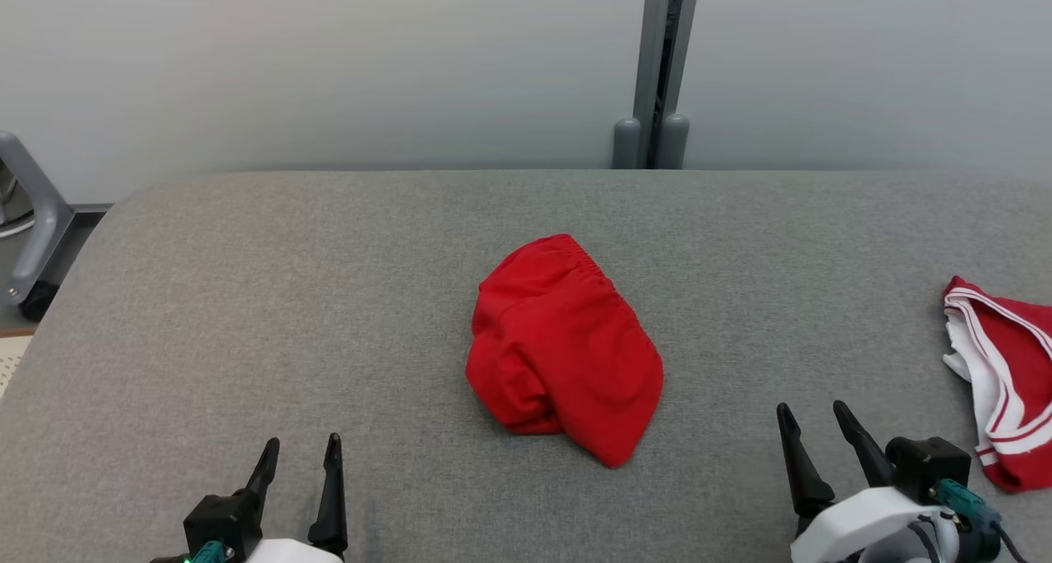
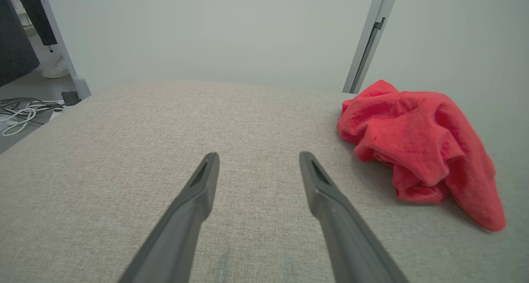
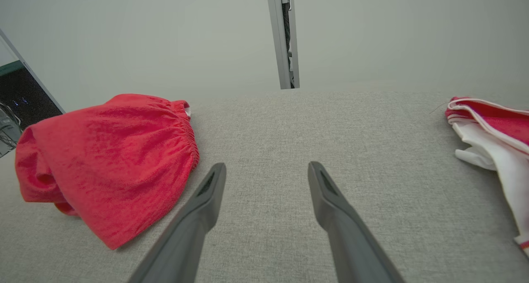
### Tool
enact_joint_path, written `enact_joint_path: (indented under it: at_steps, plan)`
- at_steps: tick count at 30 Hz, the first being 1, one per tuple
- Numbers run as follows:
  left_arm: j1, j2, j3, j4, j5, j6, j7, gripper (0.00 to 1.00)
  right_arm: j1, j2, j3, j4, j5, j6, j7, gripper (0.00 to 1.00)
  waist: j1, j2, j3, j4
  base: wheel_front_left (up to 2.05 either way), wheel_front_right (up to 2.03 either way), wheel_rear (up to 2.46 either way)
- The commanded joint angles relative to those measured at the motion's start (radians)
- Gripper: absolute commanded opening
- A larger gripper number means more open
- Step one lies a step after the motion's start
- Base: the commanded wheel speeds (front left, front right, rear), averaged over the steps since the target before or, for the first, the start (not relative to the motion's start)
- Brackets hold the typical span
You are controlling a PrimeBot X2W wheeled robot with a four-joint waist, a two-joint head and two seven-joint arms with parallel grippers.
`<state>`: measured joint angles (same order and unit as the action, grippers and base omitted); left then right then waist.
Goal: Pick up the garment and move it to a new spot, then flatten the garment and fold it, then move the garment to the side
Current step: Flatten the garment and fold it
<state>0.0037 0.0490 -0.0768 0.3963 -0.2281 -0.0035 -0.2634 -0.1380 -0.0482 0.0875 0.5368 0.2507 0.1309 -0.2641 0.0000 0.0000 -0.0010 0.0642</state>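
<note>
So, head view first: the red garment (image 1: pixel 567 349) sits bunched in a lump right in the middle of the frame. It's plain red, with a gathered elastic edge along its upper right side and a pointy corner sticking toward the bottom. It's lying on a grey fabric surface (image 1: pixel 246 300) with a rounded far edge. The left gripper (image 1: pixel 302 440) is at the lower left and the right gripper (image 1: pixel 811 407) at the lower right. Both have their fingers spread with nothing between them, well apart from the red garment. A striped piece (image 1: pixel 1003 374), red and white, lies at the right edge. Behind it all is a pale wall with a grey post (image 1: pixel 657 62) at top centre.

Left wrist view: fingers apart over bare fabric, red garment (image 2: pixel 417 142) crumpled at the right, some cables (image 2: pixel 20 109) on the floor at far left.

Right wrist view: fingers spread here too, red garment (image 3: pixel 111 151) at the left with its elastic hem showing, striped piece (image 3: pixel 492 138) at the right edge.
</note>
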Motion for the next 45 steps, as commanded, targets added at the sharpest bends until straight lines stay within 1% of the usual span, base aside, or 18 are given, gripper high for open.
enact_joint_path:
  at_steps: [1,5,11,13,19,22,23,24,25,26,27,29,33,38,42,45]
  plan:
    - [-0.018,0.005,-0.003,-0.001,-0.006,-0.003,-0.001,1.0,-0.02,-0.006,0.006,0.009,0.002,0.0,0.0,1.0,0.0,0.0,0.013,0.018,0.0,0.0,0.0]
    - [-0.034,0.004,-0.029,-0.001,-0.011,0.0,-0.001,1.0,-0.076,-0.006,0.032,0.052,0.024,0.0,0.0,1.0,0.0,0.0,0.051,0.062,0.0,0.0,0.0]
    - [-0.067,0.004,-0.05,-0.002,-0.013,-0.005,-0.001,1.0,-0.169,-0.006,0.078,0.14,0.065,0.0,0.0,1.0,0.0,0.0,0.105,0.135,0.0,0.0,0.0]
    - [-0.077,0.004,-0.06,-0.001,-0.017,-0.01,-0.001,1.0,-0.195,-0.007,0.079,0.171,0.077,0.0,0.0,1.0,0.0,0.0,0.121,0.159,0.0,0.0,0.0]
    - [-0.099,0.004,-0.084,-0.007,-0.038,0.004,-0.001,1.0,-0.264,-0.007,0.076,0.257,0.077,0.0,0.0,1.0,0.0,0.0,0.165,0.214,0.0,0.0,0.0]
    - [-0.103,0.004,-0.088,-0.009,-0.04,0.005,-0.001,1.0,-0.279,-0.007,0.069,0.274,0.072,0.0,0.0,1.0,0.0,0.0,0.175,0.222,0.0,0.0,0.0]
    - [-0.104,0.004,-0.088,-0.011,-0.042,0.005,-0.001,1.0,-0.282,-0.006,0.069,0.282,0.074,0.0,0.0,0.94,0.0,0.0,0.179,0.224,0.0,0.0,0.0]
    - [-0.103,0.004,-0.088,-0.012,-0.042,0.006,-0.001,1.0,-0.285,-0.007,0.067,0.288,0.08,0.0,0.0,0.75,0.0,0.0,0.181,0.225,0.0,0.0,0.0]
    - [-0.103,0.004,-0.088,-0.013,-0.043,0.008,-0.001,1.0,-0.286,-0.007,0.067,0.296,0.082,0.0,0.0,0.46,0.0,0.0,0.184,0.225,0.0,0.0,0.0]
    - [-0.105,0.004,-0.087,-0.014,-0.044,0.01,-0.001,1.0,-0.289,-0.006,0.07,0.301,0.082,0.0,0.0,0.29,0.0,0.0,0.187,0.224,0.0,0.0,0.0]
    - [-0.109,0.004,-0.087,-0.015,-0.045,0.011,-0.001,1.0,-0.292,-0.007,0.071,0.303,0.083,0.0,0.0,0.0,0.0,0.0,0.19,0.222,0.0,0.0,0.0]
    - [-0.116,0.004,-0.088,-0.017,-0.046,0.014,-0.001,1.0,-0.295,-0.007,0.068,0.296,0.079,0.0,0.0,0.0,0.0,0.0,0.191,0.214,0.0,0.0,0.0]
    - [-0.114,0.004,-0.094,-0.012,-0.048,0.013,-0.001,1.0,-0.291,-0.007,0.029,0.247,0.064,0.0,0.0,0.0,0.0,0.0,0.18,0.184,0.0,0.0,0.0]
    - [-0.101,0.004,-0.107,-0.001,-0.056,0.01,-0.001,1.0,-0.274,-0.006,-0.069,0.155,0.04,0.0,0.0,0.0,0.0,0.0,0.14,0.135,0.0,0.0,0.0]
    - [-0.084,0.004,-0.113,0.006,-0.062,0.01,-0.001,1.0,-0.283,-0.007,-0.17,0.066,-0.022,0.0,0.0,0.0,0.0,0.0,0.1,0.094,0.0,0.0,0.0]
    - [-0.07,0.005,-0.117,0.013,-0.068,0.012,-0.001,1.0,-0.314,-0.019,-0.23,-0.008,-0.077,0.0,0.0,0.0,0.0,0.0,0.069,0.069,0.0,0.0,0.0]
